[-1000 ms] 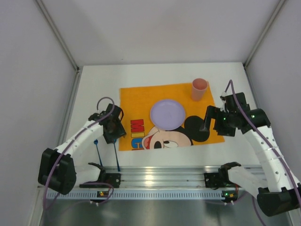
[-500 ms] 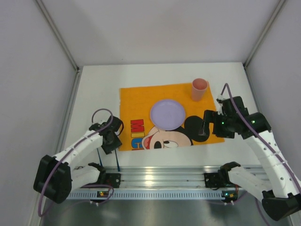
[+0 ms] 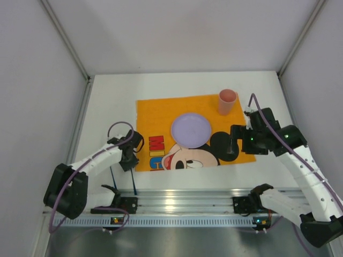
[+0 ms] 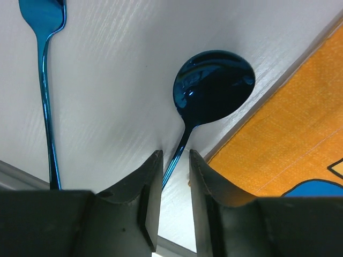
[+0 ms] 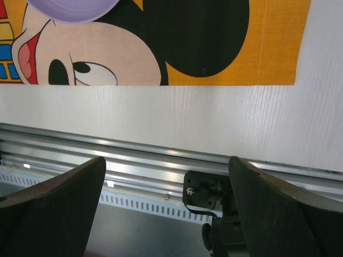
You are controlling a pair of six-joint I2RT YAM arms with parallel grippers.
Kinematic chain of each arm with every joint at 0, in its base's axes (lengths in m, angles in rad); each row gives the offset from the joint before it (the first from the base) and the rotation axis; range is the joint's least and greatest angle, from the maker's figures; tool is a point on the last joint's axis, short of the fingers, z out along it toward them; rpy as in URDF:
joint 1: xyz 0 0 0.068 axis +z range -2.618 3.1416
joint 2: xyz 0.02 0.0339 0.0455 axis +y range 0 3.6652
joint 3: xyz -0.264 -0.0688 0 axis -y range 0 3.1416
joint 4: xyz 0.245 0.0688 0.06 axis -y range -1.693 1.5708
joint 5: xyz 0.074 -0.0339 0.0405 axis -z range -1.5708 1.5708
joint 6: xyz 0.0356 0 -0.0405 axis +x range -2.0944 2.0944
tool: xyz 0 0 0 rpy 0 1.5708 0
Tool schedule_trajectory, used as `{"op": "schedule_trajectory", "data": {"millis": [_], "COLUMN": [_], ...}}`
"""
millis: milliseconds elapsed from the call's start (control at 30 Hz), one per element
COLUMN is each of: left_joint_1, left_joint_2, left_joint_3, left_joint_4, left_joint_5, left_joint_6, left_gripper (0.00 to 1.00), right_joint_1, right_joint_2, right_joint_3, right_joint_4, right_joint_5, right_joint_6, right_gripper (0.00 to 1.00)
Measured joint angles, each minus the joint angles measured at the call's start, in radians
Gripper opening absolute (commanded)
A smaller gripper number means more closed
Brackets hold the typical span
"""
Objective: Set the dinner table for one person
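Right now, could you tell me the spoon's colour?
The spoon is shiny blue, clearest in left wrist view.

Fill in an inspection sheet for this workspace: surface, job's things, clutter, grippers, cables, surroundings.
Surface: white dinner table, orange placemat lying on it.
Job's things: purple plate on the placemat; pink cup at its far right corner; blue spoon and blue fork on the table left of the placemat.
Clutter: nothing seen.
Grippers: left gripper straddles the spoon's handle, grip unclear; right gripper open, empty.
Cables: purple cable looped at each wrist.
Surroundings: grey walls; metal rail at near edge.
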Motion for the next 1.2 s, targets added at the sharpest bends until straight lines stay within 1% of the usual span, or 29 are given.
{"op": "schedule_trajectory", "data": {"millis": [67, 100, 133, 367, 567, 633, 733, 867, 1033, 1133, 1200], "left_joint_1": [0.004, 0.008, 0.013, 0.034, 0.040, 0.044, 0.045, 0.045, 0.045, 0.043, 0.039], "left_joint_2": [0.005, 0.009, 0.011, 0.021, 0.043, 0.052, 0.066, 0.087, 0.149, 0.211, 0.264], "left_joint_3": [0.000, 0.000, 0.000, 0.003, 0.057, 0.128, 0.293, 0.501, 0.697, 0.776, 0.838], "left_joint_4": [0.019, 0.031, 0.043, 0.092, 0.060, 0.016, -0.032, -0.040, -0.053, -0.055, -0.057], "left_joint_5": [-0.003, -0.002, -0.003, -0.012, -0.041, -0.064, -0.097, -0.102, -0.049, 0.004, 0.043], "left_joint_6": [0.005, 0.009, 0.010, 0.061, 0.110, 0.140, 0.196, 0.273, 0.334, 0.341, 0.340], "left_gripper": [0.20, 0.03, 0.00, 0.00, 0.00, 0.00, 0.00, 0.00, 0.00, 0.00, 0.00], "right_joint_1": [0.005, 0.008, 0.010, 0.022, 0.022, 0.022, 0.022, 0.023, 0.023, 0.023, 0.023], "right_joint_2": [0.005, 0.009, 0.014, 0.055, 0.072, 0.076, 0.080, 0.086, 0.111, 0.112, 0.105], "right_joint_3": [0.002, 0.002, 0.002, 0.015, 0.033, 0.040, 0.048, 0.048, 0.048, 0.044, 0.029], "right_joint_4": [0.000, -0.001, -0.002, 0.000, 0.000, 0.003, 0.017, 0.050, 0.129, 0.227, 0.328], "right_joint_5": [0.014, 0.021, 0.025, 0.045, 0.048, 0.045, 0.005, -0.111, -0.314, -0.416, -0.481], "right_joint_6": [-0.003, -0.004, -0.004, -0.013, -0.014, -0.014, -0.020, -0.033, -0.045, -0.019, 0.019], "right_gripper": [0.98, 0.98, 0.98, 0.98, 0.98, 0.98, 0.98, 0.98, 0.98, 0.98, 0.97]}}
